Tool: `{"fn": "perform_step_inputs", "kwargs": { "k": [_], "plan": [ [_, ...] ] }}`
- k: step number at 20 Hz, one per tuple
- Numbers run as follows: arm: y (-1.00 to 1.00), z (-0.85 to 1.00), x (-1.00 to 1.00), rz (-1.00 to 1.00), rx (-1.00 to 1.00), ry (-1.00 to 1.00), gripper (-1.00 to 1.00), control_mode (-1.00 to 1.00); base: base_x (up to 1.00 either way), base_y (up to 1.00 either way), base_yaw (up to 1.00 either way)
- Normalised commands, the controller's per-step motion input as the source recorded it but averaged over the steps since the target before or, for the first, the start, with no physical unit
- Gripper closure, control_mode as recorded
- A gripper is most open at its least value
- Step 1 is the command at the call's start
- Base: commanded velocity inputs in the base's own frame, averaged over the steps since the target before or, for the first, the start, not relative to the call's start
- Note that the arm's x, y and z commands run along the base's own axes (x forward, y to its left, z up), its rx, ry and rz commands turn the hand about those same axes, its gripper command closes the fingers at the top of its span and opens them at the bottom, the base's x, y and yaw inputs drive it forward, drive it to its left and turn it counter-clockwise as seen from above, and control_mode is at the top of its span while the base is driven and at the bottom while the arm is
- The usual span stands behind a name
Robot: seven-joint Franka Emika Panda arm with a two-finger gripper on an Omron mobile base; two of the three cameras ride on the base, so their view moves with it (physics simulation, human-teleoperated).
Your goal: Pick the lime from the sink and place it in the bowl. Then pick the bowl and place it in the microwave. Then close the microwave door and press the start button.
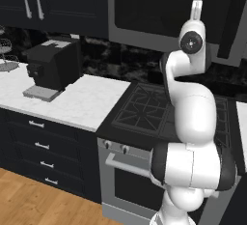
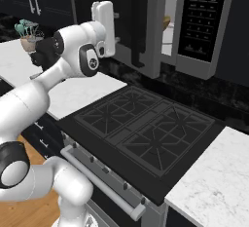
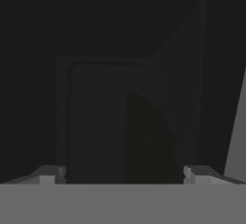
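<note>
Claw point(image 3: 124, 172) spread and empty, raised against the half-open microwave door point(image 2: 146, 31); bowl point(image 2: 166, 22) seems to sit inside the microwave point(image 2: 194, 21), so likely left: swing door shut, press start

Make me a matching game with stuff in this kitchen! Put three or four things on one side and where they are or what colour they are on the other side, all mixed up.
Things:
1. stove
2. coffee machine
3. microwave door
4. utensil holder

Descriptions:
A. black, standing on the white counter
B. swung partly open, above the stove
C. dark grates, set between two white counters
D. green utensils, far back on the counter

Pairs: 1-C, 2-A, 3-B, 4-D
</note>
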Motion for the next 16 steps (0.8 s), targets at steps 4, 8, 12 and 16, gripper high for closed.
{"fn": "perform_step_inputs", "kwargs": {
  "k": [4, 8, 12, 16],
  "plan": [
    [-0.09, -0.15, 0.53, 0.00, -0.08, -0.05, -1.00, -1.00, 0.00, 0.00, 0.00],
    [-0.17, -0.11, 0.61, 0.00, -0.04, 0.00, -1.00, -1.00, 0.00, 0.00, 0.00],
    [-0.15, -0.06, 0.84, 0.00, 0.00, 0.00, -1.00, -1.00, 0.00, 0.00, 0.00],
    [-0.17, -0.01, 0.82, 0.00, 0.00, 0.00, -1.00, -1.00, 0.00, 0.00, 0.00]
  ]
}}
